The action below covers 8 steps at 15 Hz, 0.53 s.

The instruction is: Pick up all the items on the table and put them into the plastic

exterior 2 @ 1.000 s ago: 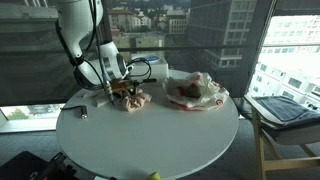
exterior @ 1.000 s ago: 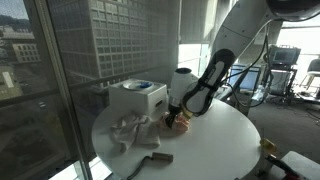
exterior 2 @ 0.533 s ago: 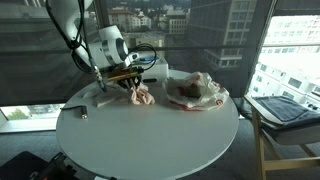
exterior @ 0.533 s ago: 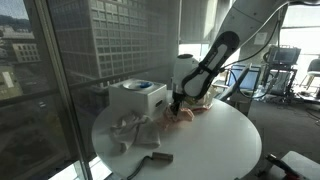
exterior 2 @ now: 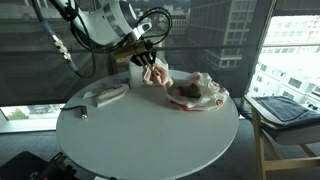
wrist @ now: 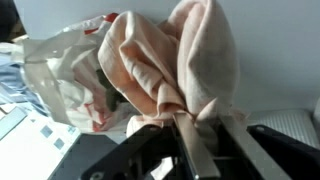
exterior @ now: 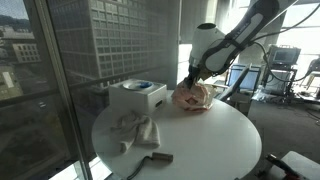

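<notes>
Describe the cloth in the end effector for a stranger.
Find the round white table, then its crumpled plastic bag. By the bag, a peach cloth hangs bunched from the end effector; the white cloth lies on the table.

Reading my round table (exterior 2: 150, 140) as a clock face in an exterior view, the plastic bag (exterior 2: 200, 93) lies at about two o'clock. The cloth (exterior 2: 153, 74) hangs from my gripper (exterior 2: 148, 60) above the table near twelve, just off the bag's nine o'clock side. A second cloth (exterior 2: 105, 95) lies at ten, with a small object (exterior 2: 82, 113) at nine.
</notes>
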Available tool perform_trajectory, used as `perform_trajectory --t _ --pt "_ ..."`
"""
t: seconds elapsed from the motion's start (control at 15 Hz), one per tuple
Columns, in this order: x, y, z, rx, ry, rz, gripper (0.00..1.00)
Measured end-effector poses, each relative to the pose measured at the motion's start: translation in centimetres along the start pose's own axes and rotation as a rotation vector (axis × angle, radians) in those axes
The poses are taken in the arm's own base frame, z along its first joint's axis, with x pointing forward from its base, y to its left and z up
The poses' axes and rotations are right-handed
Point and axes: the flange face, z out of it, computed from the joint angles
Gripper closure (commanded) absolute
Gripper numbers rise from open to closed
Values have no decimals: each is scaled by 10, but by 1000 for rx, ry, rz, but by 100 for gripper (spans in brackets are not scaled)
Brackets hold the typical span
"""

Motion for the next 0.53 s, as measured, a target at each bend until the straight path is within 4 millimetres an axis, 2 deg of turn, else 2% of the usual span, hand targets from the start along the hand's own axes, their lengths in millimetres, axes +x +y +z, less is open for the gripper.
perform_trajectory --t 0.13,0.27,0.4,0.53 --pt "-4 25 -19 -36 28 81 85" --pt "-7 43 -30 -63 28 140 85" --pt "-10 53 -30 -84 2 174 85" --pt "-13 60 -23 -105 -43 192 85"
